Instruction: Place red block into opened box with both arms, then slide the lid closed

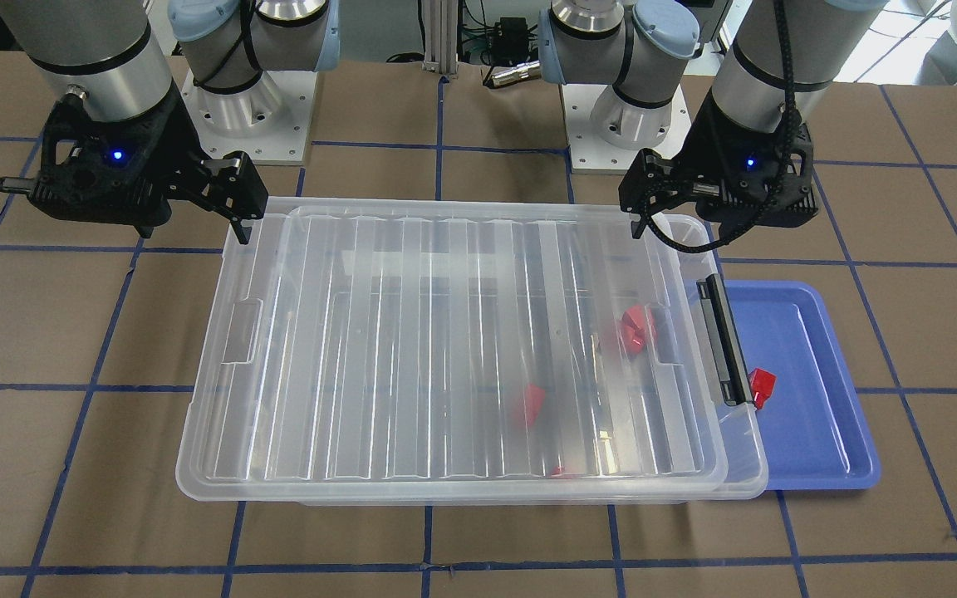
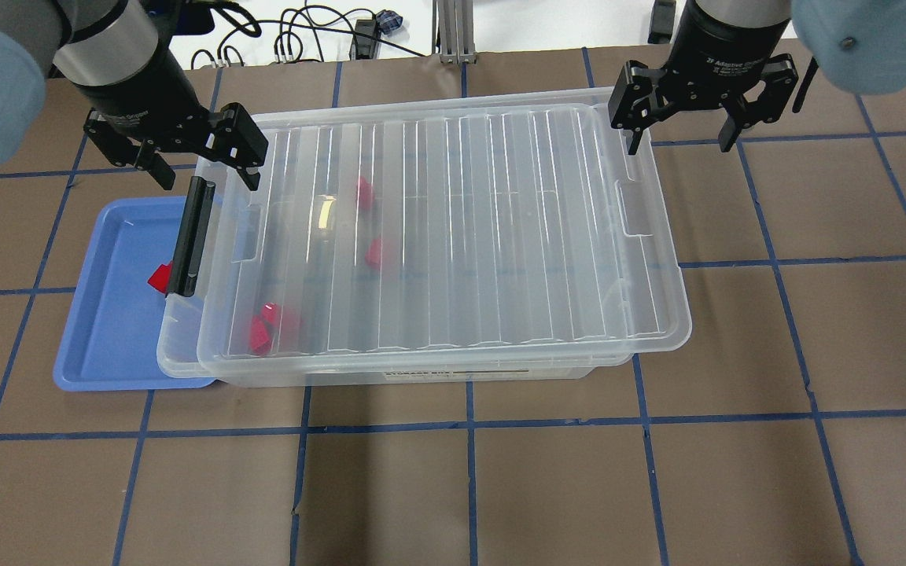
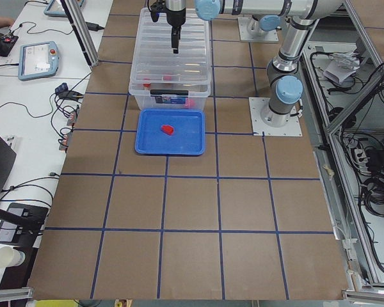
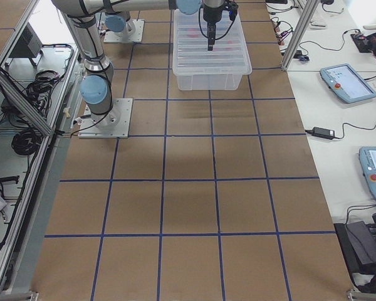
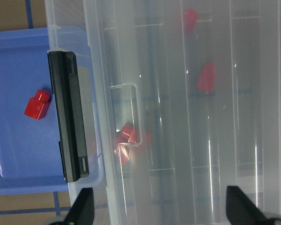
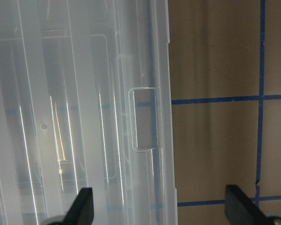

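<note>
The clear box (image 2: 176,351) stands mid-table with the ridged clear lid (image 2: 461,228) lying on it, shifted slightly toward my right, so a narrow strip by the black bar latch (image 2: 189,236) is uncovered. Through the lid I see red blocks (image 2: 376,253) (image 2: 362,191) (image 2: 264,330) inside the box. One more red block (image 2: 159,277) lies on the blue tray (image 2: 107,314). My left gripper (image 2: 207,178) hangs open over the lid's far corner at the latch end. At the opposite far corner my right gripper (image 2: 681,144) is open too, and both are empty.
The blue tray (image 1: 811,399) touches the box's latch end, on my left. Both arm bases (image 1: 246,108) stand behind the box. Brown table with blue tape lines surrounds the box. Tablets and cables lie along the operators' side (image 3: 38,61).
</note>
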